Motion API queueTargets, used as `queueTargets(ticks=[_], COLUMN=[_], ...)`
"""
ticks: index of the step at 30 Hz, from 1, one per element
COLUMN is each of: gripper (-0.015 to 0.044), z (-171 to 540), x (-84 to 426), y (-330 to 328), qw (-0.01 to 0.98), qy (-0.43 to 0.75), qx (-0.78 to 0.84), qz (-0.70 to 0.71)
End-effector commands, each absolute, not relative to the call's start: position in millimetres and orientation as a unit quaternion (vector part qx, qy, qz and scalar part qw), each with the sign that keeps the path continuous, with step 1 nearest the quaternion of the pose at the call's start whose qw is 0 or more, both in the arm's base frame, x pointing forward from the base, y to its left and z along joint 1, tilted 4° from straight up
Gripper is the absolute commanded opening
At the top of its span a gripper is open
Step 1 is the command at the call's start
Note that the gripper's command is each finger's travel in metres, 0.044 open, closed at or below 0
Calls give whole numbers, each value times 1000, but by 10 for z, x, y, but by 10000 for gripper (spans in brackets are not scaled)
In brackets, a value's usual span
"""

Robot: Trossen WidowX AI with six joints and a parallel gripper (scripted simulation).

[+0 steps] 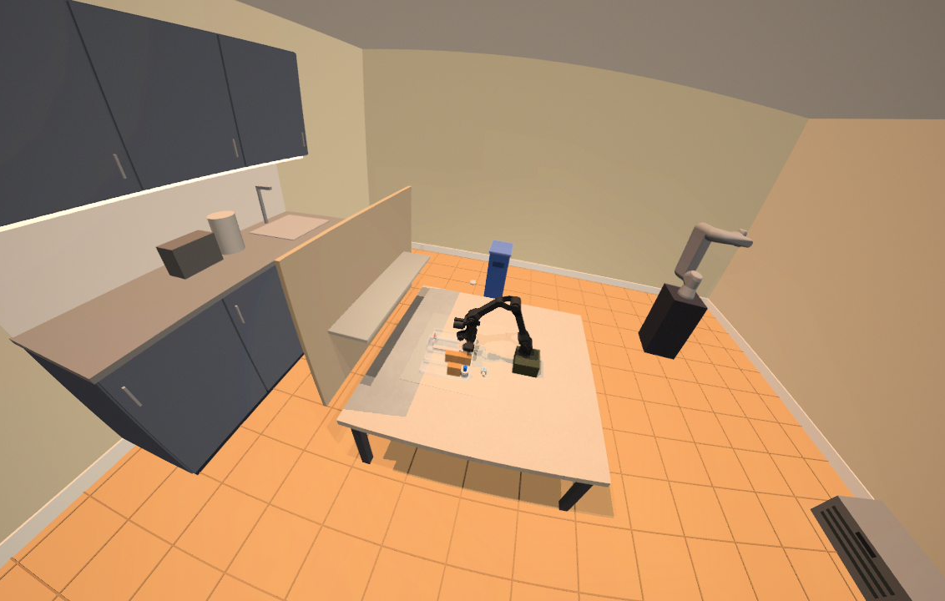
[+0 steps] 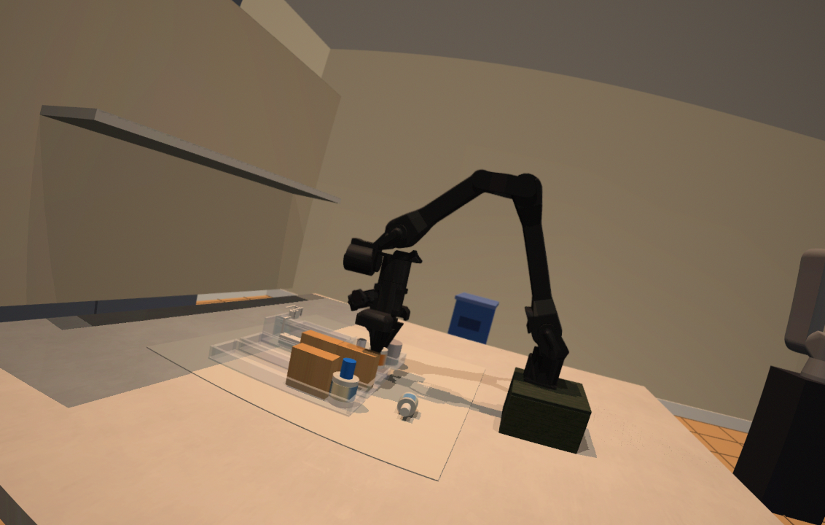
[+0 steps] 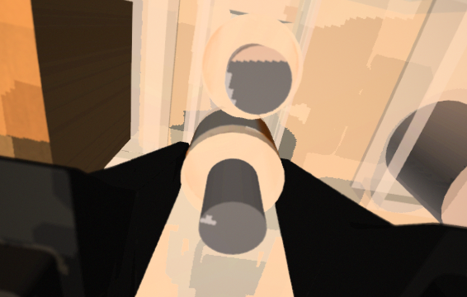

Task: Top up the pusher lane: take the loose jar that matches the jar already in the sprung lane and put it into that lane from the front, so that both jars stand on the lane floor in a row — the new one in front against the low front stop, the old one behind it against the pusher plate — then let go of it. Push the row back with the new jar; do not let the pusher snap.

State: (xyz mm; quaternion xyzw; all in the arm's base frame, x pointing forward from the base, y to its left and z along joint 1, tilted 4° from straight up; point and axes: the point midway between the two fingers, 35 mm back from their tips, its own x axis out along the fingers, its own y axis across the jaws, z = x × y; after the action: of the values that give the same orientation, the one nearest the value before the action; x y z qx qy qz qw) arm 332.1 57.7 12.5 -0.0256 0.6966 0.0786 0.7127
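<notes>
Front jar [image 3: 233, 177], upright, grey-capped, gripped right now! | gripper [image 2: 381, 350] [image 3: 232, 160] clamped around it | second grey-capped jar [image 3: 254, 66] directly behind, in the clear lane | orange-brown boxes [image 2: 313, 370] to one side | blue-capped jar [image 2: 344, 385] beside them on the clear rack

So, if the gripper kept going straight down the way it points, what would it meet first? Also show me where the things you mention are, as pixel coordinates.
Likely the clear tray [image 1: 429, 366] [image 2: 232, 354] [image 3: 153, 82] below, with the base of the jar [image 2: 381, 359] [image 3: 233, 231] in the gripper [image 1: 467, 348] [image 2: 379, 350] [image 3: 232, 160] touching first; whether floor or front stop, I can't tell.
</notes>
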Motion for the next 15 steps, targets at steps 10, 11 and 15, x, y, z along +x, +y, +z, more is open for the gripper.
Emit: queueTargets(ticks=[10, 11, 15], gripper=[0, 0, 0], z=[104, 100, 85], x=[3397, 3397, 3397], y=[589, 589, 591], qw=[722, 722, 722], qy=[687, 687, 687], qx=[-25, -25, -25], qz=[78, 78, 78])
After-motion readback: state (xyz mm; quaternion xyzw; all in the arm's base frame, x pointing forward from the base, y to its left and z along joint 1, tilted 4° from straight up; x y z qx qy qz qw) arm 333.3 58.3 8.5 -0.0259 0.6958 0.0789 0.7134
